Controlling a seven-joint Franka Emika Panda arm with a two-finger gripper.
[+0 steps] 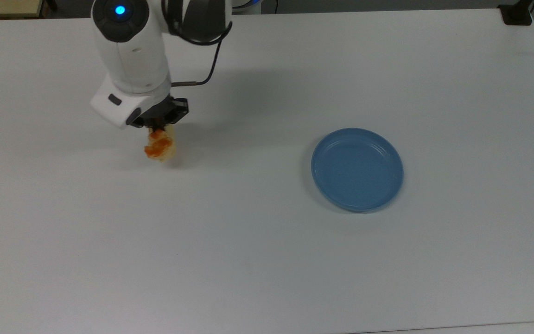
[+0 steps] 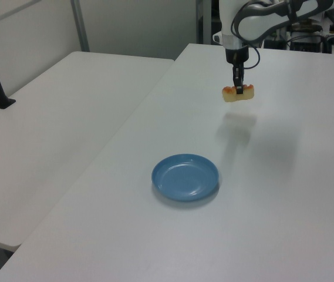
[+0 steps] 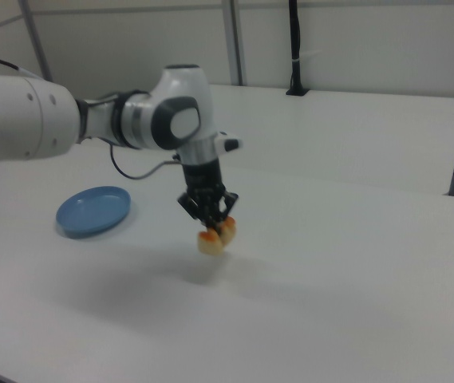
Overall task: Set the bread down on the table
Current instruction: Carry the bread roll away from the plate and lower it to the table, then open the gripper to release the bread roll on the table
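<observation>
The arm is white with dark grey joints, a blue round light on top, a thin black cable, and a black tool.

I see even, bright overhead light across the white table, with no hard glare. A soft, blurred shadow lies on it beside the bread. The blue plate casts a faint rim shadow. The left view looks softly focused.
</observation>
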